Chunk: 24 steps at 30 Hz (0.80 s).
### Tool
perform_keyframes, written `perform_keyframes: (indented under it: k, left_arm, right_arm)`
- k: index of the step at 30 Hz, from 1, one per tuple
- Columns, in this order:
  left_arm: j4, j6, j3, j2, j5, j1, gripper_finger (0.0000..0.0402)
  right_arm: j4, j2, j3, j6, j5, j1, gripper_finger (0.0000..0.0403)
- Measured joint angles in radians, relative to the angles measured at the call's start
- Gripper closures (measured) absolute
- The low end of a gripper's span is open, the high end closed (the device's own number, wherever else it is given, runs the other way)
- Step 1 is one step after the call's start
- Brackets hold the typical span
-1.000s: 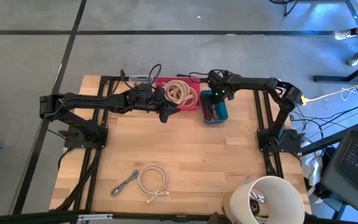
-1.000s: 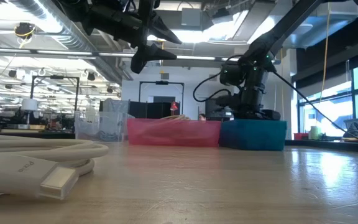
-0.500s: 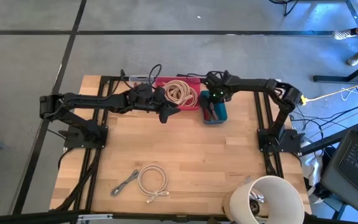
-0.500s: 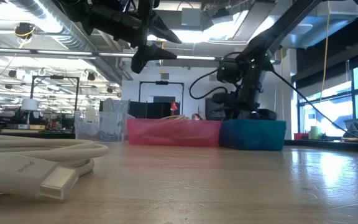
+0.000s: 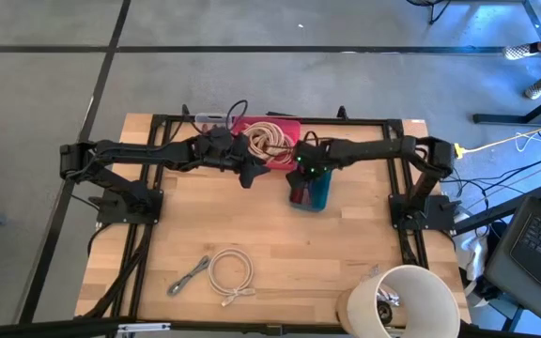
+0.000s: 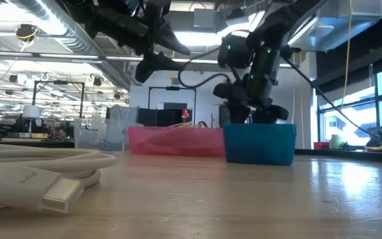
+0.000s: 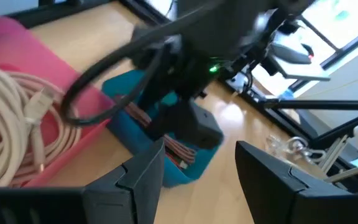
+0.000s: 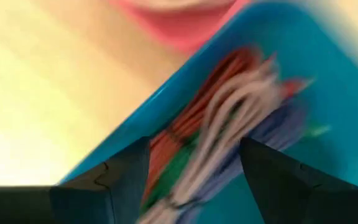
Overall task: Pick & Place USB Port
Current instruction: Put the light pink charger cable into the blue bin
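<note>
High view: my right gripper [image 5: 299,180] hangs over the blue bin [image 5: 314,194] of coloured cables [image 8: 229,130], just beside the pink bin [image 5: 289,127]; its fingers stand apart, holding nothing. My left gripper [image 5: 249,172], also apart, waits beside it. I cannot pick out a USB port, so picking is not yet done.

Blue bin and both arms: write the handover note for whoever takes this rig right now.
Right gripper: open, over the blue bin, which holds coloured cables.
Left gripper: open, empty, raised beside the pink bin of coiled white cable.
Loose white cable coil lies at the table's near edge.
Done: nothing gripped that I can see.
Left: pick the USB part and place it; which item it is I cannot tell.
</note>
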State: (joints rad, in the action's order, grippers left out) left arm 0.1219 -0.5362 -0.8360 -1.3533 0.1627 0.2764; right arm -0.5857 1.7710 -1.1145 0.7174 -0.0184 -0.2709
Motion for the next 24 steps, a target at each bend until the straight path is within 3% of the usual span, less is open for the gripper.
perform_keyframes:
  k: [2, 10, 17, 24]
  left_arm:
    - [-0.014, 0.0, 0.0, 0.0, 0.0, 0.0, 0.0213]
    - [-0.014, 0.0, 0.0, 0.0, 0.0, 0.0, 0.0213]
    - [-0.014, -0.001, 0.0, 0.0, 0.05, -0.001, 0.0213]
    - [-0.014, -0.001, 0.0, 0.0, 0.049, -0.001, 0.0213]
  right_arm:
    - [-0.003, -0.012, 0.0, 0.011, -0.091, 0.014, 0.015]
    - [-0.042, -0.014, 0.008, -0.02, -0.095, -0.075, 0.0164]
    - [-0.034, -0.014, 0.008, -0.097, -0.166, -0.162, 0.0178]
    - [0.059, -0.014, 0.008, -0.151, -0.165, -0.241, 0.0179]
